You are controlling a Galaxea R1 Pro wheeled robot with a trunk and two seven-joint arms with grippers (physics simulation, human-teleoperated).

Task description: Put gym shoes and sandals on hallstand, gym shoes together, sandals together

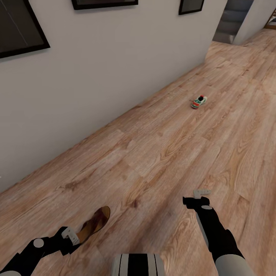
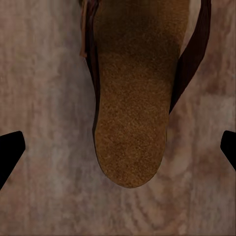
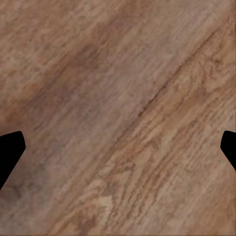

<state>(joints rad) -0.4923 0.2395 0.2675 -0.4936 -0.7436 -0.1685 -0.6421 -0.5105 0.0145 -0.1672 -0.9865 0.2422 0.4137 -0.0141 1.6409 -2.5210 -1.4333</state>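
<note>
A brown sandal [image 1: 96, 223] with a tan footbed and dark strap lies flat on the corridor floor [image 1: 172, 153] at the lower left. My left gripper [image 1: 71, 235] hovers just over its near end, open; in the left wrist view the sandal [image 2: 132, 108] lies between the two wide-apart dark fingertips [image 2: 10, 152]. One gym shoe [image 1: 199, 101], white with green and red-orange, sits far off on the floor near the wall. My right gripper [image 1: 197, 197] hangs open above bare planks [image 3: 118, 118], holding nothing. The hallstand is out of view.
A pale wall [image 1: 96, 69] with dark framed pictures [image 1: 19, 30] runs along the left of the corridor. The wood floor stretches to the right and far back, where an opening [image 1: 234, 19] leads onward.
</note>
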